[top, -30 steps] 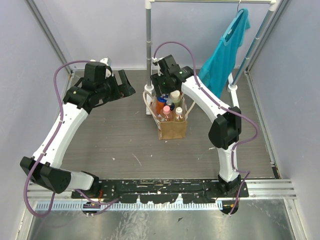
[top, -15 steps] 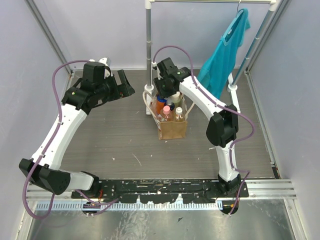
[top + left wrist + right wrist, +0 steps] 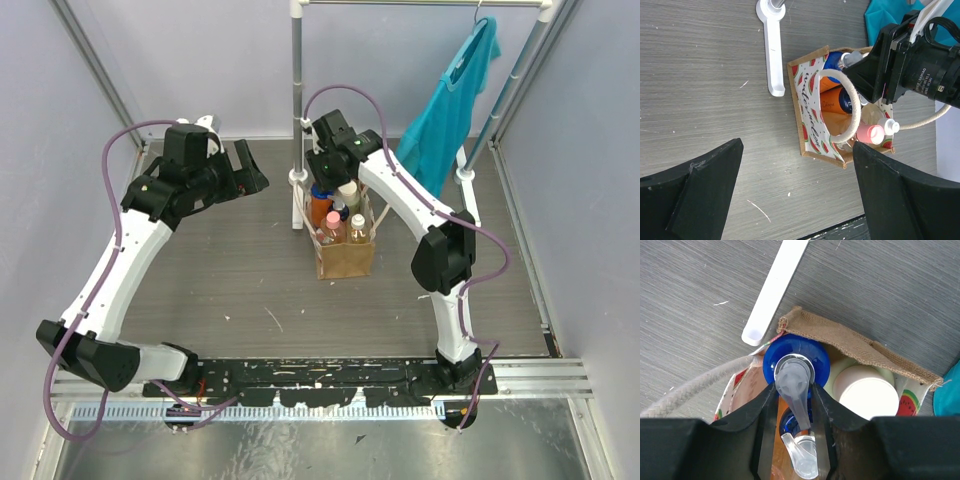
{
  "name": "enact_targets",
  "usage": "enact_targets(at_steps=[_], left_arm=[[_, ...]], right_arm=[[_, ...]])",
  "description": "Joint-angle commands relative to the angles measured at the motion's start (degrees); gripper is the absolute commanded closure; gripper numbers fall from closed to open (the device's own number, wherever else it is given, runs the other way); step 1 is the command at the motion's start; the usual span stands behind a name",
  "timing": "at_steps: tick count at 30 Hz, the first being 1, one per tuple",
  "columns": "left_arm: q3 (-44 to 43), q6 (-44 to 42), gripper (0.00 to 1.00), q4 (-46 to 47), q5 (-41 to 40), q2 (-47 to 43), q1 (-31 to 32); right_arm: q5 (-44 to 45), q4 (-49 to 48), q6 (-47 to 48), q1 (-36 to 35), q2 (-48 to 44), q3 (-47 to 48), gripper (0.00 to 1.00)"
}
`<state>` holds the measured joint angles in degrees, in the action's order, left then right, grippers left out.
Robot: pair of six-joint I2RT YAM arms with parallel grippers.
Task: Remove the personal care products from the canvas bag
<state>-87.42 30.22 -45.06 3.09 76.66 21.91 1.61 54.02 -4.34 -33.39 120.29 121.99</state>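
The tan canvas bag [image 3: 347,258] with rope handles stands mid-table, also in the left wrist view [image 3: 807,120]. My right gripper [image 3: 323,176] is over its far left corner, shut on the clear pump head [image 3: 794,385] of an orange bottle [image 3: 320,207] with a blue cap, which stands raised above the others. In the bag are a second orange bottle [image 3: 797,420], the pale green bottle with a cream cap [image 3: 866,392], the pink bottle [image 3: 334,232] and the clear yellowish bottle [image 3: 358,228]. My left gripper [image 3: 250,168] is open and empty, above the table left of the bag.
A clothes rack's upright pole [image 3: 297,100] rises just behind the bag, and its white foot [image 3: 772,50] lies on the table beside the bag. A teal t-shirt [image 3: 450,110] hangs at the back right. Walls close in both sides.
My right gripper dipped onto the bag's far corner, then rose a little; the orange bottle now stands higher in the bag. The left arm has barely moved.
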Motion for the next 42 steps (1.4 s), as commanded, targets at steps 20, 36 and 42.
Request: enact_targets(at_steps=[20,36,42], left_arm=[[-1.8,-1.3,0.02,-1.1,0.9,-1.1,0.0],[-1.8,-1.5,0.02,-1.5,0.5,-1.9,0.0],[-1.5,-1.6,0.02,-1.6,0.3,-2.5,0.0]], right_arm=[[-0.4,-4.8,0.4,-0.2,-1.1,-0.4,0.52],[-1.3,-4.2,1.2,-0.8,0.6,-1.4,0.53],[-1.2,-3.8,1.3,-1.3,1.6,-0.7,0.58]])
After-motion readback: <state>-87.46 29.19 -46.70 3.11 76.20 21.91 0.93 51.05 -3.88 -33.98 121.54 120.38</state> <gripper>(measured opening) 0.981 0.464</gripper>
